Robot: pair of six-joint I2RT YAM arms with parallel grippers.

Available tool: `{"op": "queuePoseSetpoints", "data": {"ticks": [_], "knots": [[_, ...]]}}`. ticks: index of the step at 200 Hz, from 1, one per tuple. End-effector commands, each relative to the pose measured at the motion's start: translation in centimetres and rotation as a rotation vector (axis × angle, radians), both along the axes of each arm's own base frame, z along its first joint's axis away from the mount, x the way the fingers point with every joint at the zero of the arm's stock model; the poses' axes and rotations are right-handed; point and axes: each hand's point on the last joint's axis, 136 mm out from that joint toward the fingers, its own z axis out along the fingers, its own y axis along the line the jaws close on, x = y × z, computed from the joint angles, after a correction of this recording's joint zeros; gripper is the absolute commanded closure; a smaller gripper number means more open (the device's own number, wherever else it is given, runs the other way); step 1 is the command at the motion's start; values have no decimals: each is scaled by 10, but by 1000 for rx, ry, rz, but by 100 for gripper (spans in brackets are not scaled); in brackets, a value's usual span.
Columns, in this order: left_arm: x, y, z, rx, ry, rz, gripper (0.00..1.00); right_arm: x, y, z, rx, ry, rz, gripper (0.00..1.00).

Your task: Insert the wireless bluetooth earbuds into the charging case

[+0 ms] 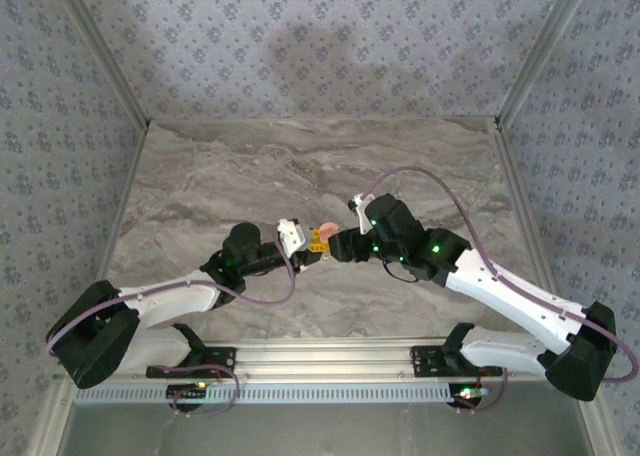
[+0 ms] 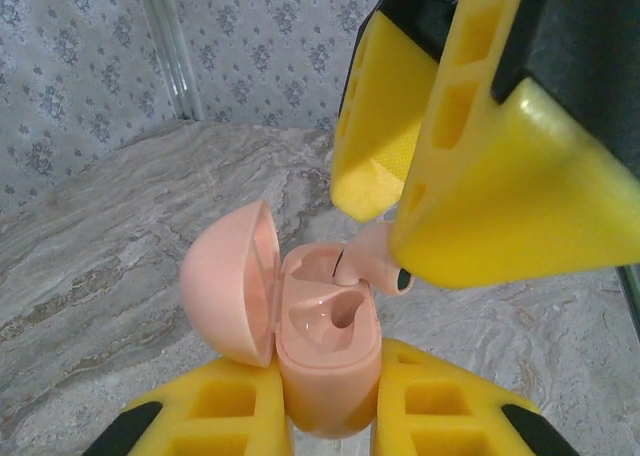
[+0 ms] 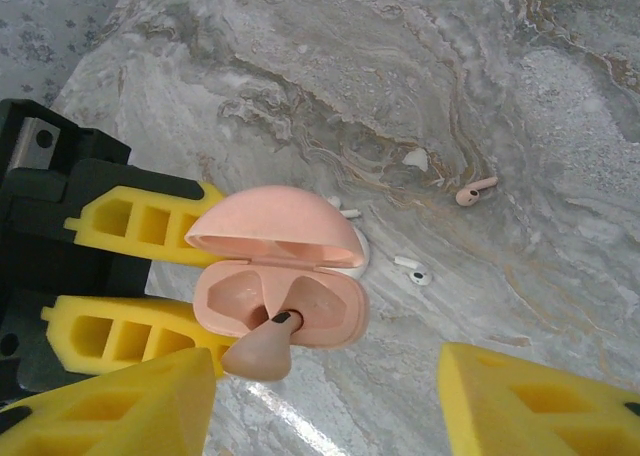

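Yellow right fingers (image 3: 110,406) stand apart, lower frame; left fingers (image 3: 130,221) clamp the open charging case (image 3: 330,306), an earbud (image 3: 258,354) poking from it.

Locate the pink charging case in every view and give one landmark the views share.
Top external: charging case near the picture's centre.
Left wrist: bottom centre, its lid open to the left.
Right wrist: left of centre, lid open toward the top, a pink earbud poking from it.
Shared landmark: the yellow fingers of the left gripper, clamped on the case's base.
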Motion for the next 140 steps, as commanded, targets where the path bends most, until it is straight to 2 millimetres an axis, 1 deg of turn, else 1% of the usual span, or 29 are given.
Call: {"op": "queuePoseSetpoints", "data": {"ticks": [1,19,60,99,140], "knots": [[-1,-2,16,-36,-38,-7,88,1,6,13,23,-13,11,36],[-1,-1,16,-35,-37,-6,88,2,5,11,16,-10,8,36],[-1,-1,16,-37,-40,-4,88,2,-6,3,-19,14,-15,42],[-1,-1,17,-37,-42,-5,88,4,-12,2,-21,13,-36,43],[-2,-1,17,-37,-42,-10,88,9,-18,5,-3,3,-58,43]]}}
